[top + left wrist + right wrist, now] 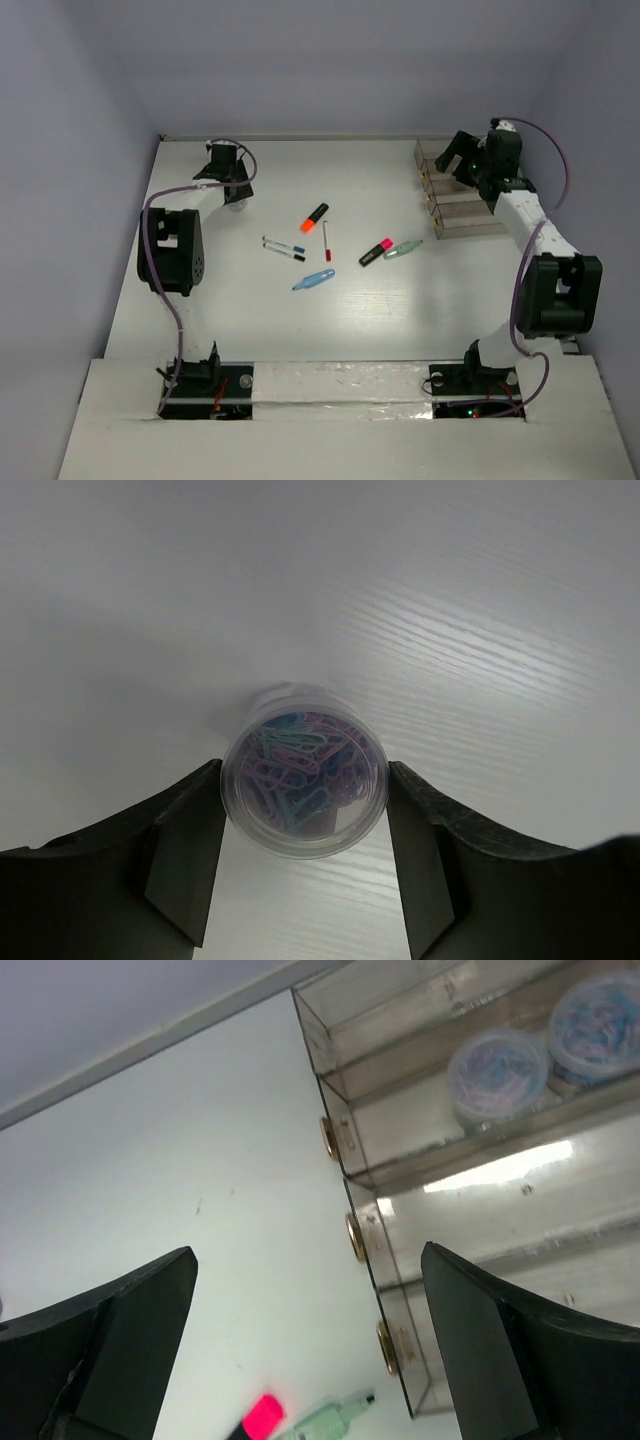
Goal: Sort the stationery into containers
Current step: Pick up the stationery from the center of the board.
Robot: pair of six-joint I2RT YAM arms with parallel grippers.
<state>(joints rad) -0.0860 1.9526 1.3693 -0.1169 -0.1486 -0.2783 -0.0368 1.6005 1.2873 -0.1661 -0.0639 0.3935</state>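
A small round clear pot (300,750) full of coloured paper clips stands at the far left of the table. My left gripper (304,780) has a finger touching each side of it, and shows in the top view (234,192). My right gripper (308,1270) is open and empty above the left end of the stepped organiser (400,1160), at the far right (462,212). Two more pots (497,1075) (600,1010) sit in its top compartment. On the table lie orange (315,215), pink-black (376,251), pale green (402,248) and light blue (313,280) highlighters, a red-capped pen (326,240) and two thin pens (283,247).
Walls close in the table at the back and on both sides. The pink (262,1418) and pale green (330,1420) highlighters lie just left of the organiser's lowest tier. Brass studs (357,1236) stick out of the organiser's end.
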